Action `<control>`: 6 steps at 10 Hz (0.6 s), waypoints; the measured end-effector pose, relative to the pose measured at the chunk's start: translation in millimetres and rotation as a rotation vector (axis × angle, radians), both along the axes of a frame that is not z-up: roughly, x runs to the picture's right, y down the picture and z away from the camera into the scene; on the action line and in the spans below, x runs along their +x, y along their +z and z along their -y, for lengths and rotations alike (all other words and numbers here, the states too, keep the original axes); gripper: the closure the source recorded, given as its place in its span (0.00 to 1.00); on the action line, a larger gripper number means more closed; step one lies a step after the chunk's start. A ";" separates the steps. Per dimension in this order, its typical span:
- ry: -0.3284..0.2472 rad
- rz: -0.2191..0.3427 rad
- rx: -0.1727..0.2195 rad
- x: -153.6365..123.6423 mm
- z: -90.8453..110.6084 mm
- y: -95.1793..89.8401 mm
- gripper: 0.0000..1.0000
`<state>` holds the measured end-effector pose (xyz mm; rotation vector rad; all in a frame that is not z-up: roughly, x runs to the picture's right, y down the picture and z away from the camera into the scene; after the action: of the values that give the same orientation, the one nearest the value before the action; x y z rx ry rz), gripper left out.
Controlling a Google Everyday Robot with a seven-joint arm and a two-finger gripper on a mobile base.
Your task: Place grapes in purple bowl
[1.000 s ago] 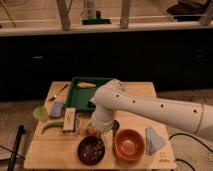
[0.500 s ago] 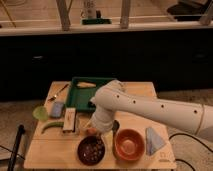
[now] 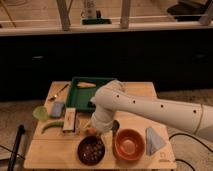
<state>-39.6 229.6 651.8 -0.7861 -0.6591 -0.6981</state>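
Grapes (image 3: 91, 149), round dark berries inside glossy purple bowl (image 3: 80, 151); claw (image 3: 94, 132) just above, state untellable.

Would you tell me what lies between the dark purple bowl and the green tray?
In the camera view, the gripper hangs between the dark purple bowl, holding grapes, and the green tray.

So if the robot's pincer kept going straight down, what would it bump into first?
Probably the purple bowl with the grapes in it. The pincer hangs at its back rim, so depth is unclear; it might just touch the table behind.
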 end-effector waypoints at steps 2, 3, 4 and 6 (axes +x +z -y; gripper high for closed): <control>-0.004 0.001 -0.003 -0.7 -0.6 -0.1 0.20; -0.004 0.003 -0.004 -0.7 -0.7 -0.2 0.20; -0.005 0.005 -0.005 -1.0 -0.9 -0.6 0.20; -0.004 0.008 -0.005 -0.6 -0.9 -1.2 0.20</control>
<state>-40.3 230.6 650.6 -0.7901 -0.6669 -0.7038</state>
